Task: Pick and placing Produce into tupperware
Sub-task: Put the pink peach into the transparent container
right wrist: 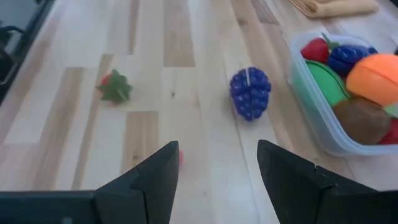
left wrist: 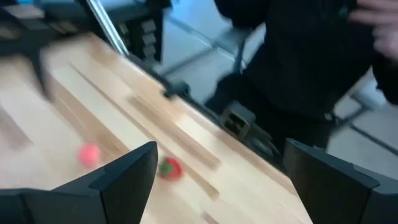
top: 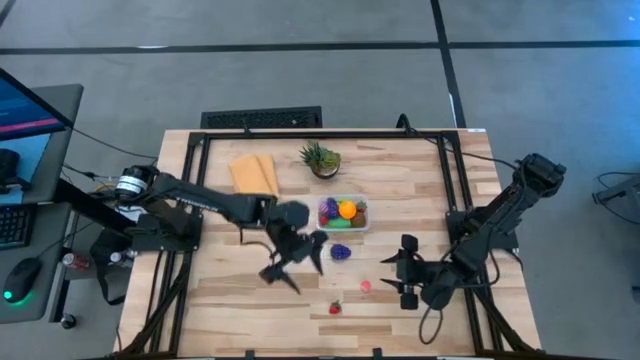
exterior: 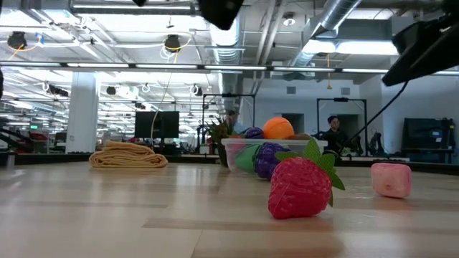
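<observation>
Plastic tupperware partly filled

Nearest: red strawberry [exterior: 300, 188], pink piece [exterior: 391, 179], still loose on table [top: 230, 300]. Beyond: purple grapes [top: 341, 252] beside tupperware [top: 343, 214], holding several fruits. Left gripper [top: 292, 262], right gripper [top: 403, 271]: jaws open, empty.

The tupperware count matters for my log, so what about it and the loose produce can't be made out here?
- Tupperware, high view: contents too small to count.
- Same container, right wrist view: cut off by the picture's edge.
- Low view: the red strawberry and purple grapes partly hide it.
- Pink piece, right wrist view: mostly hidden behind the right claw.
- Left wrist view: motion blur smears everything.
</observation>
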